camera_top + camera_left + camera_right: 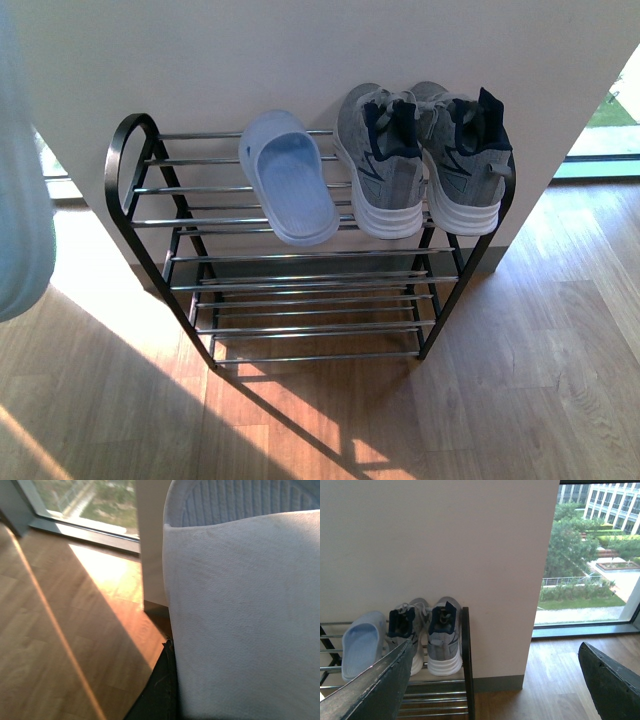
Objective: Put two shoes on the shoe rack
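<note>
The left end effector grasps the second pale blue slide (240,620), which fills its wrist view above the wooden floor (60,645); its jaws are hidden, so I judge the grip only from how close the slide sits. The right end effector (495,680) hangs released, with the shoe rack (466,655), the grey sneakers (427,640) and the first slide (362,645) below and ahead of it. Set down carelessly, the held slide could slip between the chrome bars (200,190) or nudge its mate off

Sunlight is falling across the wooden floor (520,360). A white wall (300,50) is standing behind, with a window (590,555) showing trees and buildings outside.
</note>
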{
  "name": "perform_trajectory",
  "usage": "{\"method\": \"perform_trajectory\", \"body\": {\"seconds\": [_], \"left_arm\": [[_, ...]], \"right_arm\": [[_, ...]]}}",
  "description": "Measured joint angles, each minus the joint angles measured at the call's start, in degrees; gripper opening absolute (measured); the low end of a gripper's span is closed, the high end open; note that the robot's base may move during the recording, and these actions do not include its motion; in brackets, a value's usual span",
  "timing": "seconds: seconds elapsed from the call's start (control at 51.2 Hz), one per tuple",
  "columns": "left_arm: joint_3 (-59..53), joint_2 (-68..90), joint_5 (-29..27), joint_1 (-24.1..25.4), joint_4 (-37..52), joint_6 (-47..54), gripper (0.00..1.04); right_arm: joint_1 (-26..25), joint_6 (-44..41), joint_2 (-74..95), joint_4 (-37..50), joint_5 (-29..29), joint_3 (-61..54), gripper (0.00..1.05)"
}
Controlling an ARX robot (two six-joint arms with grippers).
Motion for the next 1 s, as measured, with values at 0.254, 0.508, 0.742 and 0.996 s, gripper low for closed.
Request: {"method": "perform_trajectory", "body": {"seconds": [0.254, 0.508, 0.742, 0.996], "left_arm": [[20.7, 28.8, 8.5, 0.1, -1.7, 1.4, 0.02], [41.1, 47.9, 7.8, 0.5, -7.0, 12.6, 0.02], [58.6, 63.1, 8.7, 0.5, -13.3, 18.1, 0.02], [69.6, 74.0, 9.1, 1.2, -18.4, 19.2, 0.02]], "right_arm": [[0.0, 0.0, 0.0, 0.0, 0.0, 0.0, 0.96], [0.0, 0.0, 0.0, 0.0, 0.0, 0.0, 0.96], [0.0, 0.0, 0.0, 0.0, 0.0, 0.0, 0.96], [0.0, 0.0, 0.0, 0.0, 0.0, 0.0, 0.96]]}}
